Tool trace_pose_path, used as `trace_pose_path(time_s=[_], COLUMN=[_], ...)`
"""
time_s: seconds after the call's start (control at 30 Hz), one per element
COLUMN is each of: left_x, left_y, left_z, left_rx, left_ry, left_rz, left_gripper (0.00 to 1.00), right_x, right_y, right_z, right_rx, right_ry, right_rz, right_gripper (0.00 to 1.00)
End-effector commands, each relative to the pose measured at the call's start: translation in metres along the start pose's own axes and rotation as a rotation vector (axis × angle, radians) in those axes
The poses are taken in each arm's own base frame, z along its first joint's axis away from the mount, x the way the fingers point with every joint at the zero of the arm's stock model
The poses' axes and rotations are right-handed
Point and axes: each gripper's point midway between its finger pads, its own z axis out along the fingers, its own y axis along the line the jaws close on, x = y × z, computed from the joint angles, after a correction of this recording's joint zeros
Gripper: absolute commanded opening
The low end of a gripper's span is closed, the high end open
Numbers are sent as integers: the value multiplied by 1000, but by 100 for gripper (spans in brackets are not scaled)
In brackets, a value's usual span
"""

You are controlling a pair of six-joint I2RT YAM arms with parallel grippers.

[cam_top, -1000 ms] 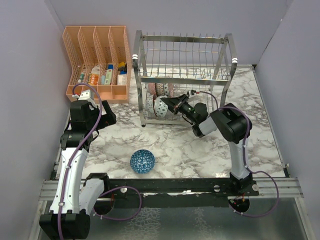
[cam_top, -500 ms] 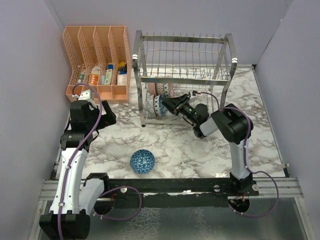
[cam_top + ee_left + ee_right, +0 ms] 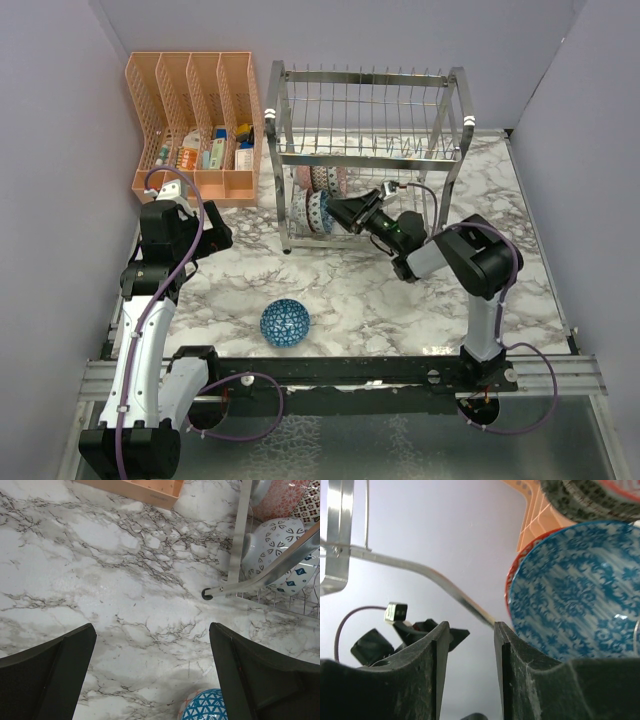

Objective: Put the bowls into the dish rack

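left gripper (image 3: 152, 630): wide, empty; blue bowl (image 3: 207, 706) at 5 o'clock, cropped by frame edge
right gripper (image 3: 468, 627): narrow gap, empty; racked bowls (image 3: 318, 207) at 2 o'clock, count unclear behind dish rack (image 3: 360, 75)

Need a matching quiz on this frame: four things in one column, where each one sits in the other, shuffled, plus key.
Things
1. unracked bowl
2. organizer
3. right gripper
4. left gripper

Places
A. at the lower tier of the rack, next to the racked bowls
B. back left of the table, beside the rack
C. on the marble, near the arm bases
D. over bare marble left of the rack, jaws wide apart

Pairs: 1-C, 2-B, 3-A, 4-D
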Motion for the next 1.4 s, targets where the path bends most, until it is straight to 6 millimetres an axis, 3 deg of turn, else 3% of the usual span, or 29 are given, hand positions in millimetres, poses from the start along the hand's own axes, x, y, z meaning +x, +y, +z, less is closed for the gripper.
trace_pose_path(time_s=[0.0, 0.17, 0.37, 0.47, 0.83, 1.13, 1.37], left_x=[-11, -11, -14, -14, -16, -18, -15], left_y=[-1, -2, -4, -4, -5, -8, -6], left_z=[-4, -3, -6, -8, -10, -15, -20], left_rx=[-2, 6, 11, 10, 4, 16, 9], left_ry=[-43, -40, -46, -50, -58, -65, -66], left_rz=[8, 0, -3, -6, -34, -43, -36], left_gripper=[99, 99, 99, 99, 99, 99, 99], right_x=[17, 51, 127, 156, 222, 301, 326], right_y=[48, 53, 58, 54, 25, 18, -25], right_z=[-15, -32, -54, -69, -110, -127, -136], right_rx=[-142, -138, -101, -49, 183, 196, 296], right_ry=[56, 132, 344, 417, 631, 887, 1093], right_rz=[-99, -100, -174, -276, -704, -1062, -1240], right_gripper=[44, 44, 50, 53, 59, 61, 62])
